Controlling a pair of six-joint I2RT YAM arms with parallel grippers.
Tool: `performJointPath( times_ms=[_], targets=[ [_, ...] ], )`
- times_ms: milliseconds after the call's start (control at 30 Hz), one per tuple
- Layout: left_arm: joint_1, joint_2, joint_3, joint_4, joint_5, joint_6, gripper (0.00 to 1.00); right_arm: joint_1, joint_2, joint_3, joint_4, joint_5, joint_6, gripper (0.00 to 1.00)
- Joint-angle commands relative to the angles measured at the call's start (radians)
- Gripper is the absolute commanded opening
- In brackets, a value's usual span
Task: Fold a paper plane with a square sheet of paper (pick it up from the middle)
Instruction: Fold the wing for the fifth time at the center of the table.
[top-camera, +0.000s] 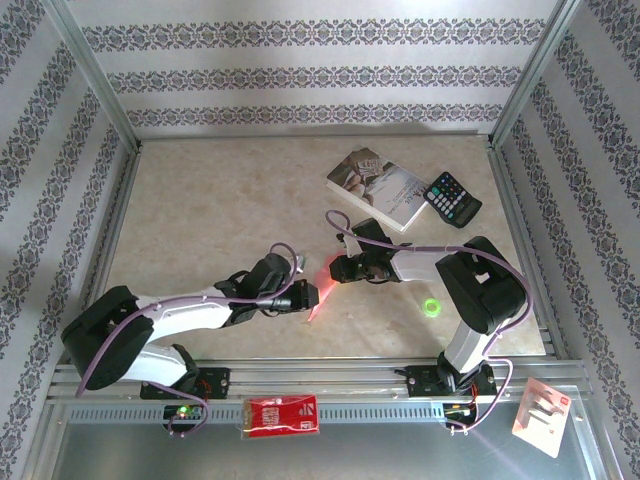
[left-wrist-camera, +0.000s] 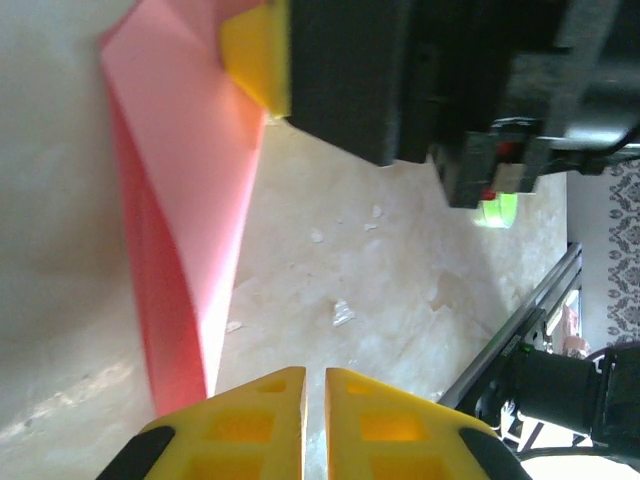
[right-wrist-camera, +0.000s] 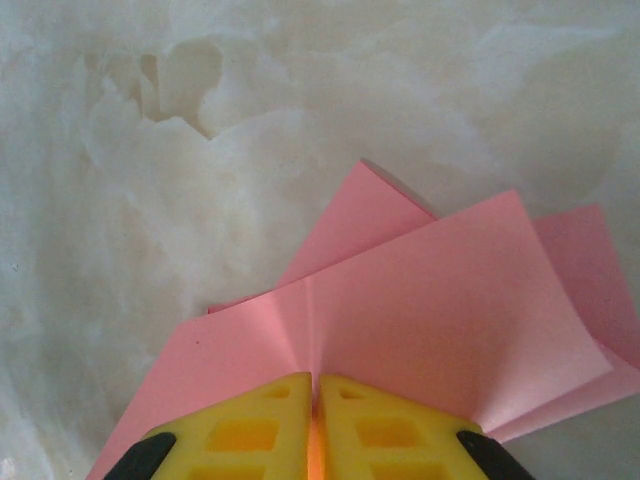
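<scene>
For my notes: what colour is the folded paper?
The folded paper is plain pink, best in right wrist view.

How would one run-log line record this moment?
right gripper: shut on folded pink paper | left gripper: part open, empty, beside the paper

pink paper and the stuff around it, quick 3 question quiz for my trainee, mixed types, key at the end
1. True or false: the right claw is shut on the pink paper.
2. In the top view, what lies just right of the book? A) calculator B) mug C) scissors
3. Fill in: the small round thing on the table by the right arm is coloured ___.

Key: 1 true; 2 A; 3 green
</scene>
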Motion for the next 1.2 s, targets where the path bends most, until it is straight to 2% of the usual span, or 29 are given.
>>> performJointPath(
  times_ms=[0,267,1167],
  targets=[
    [-0.012,0.053,0.043,-0.024,0.025,0.043,0.09,-0.013,0.044,-0.020,-0.053,0.042,-0.025,0.14],
    [0.001,0.189,0.102,-0.006,0.082,0.053,0.06,-0.013,0.043,-0.022,-0.048,0.041,-0.023,0.14],
    [0.046,0.270,0.050,0.063,0.114,0.035,0.05,-0.013,0.052,-0.026,-0.046,0.039,-0.023,0.14]
  ],
)
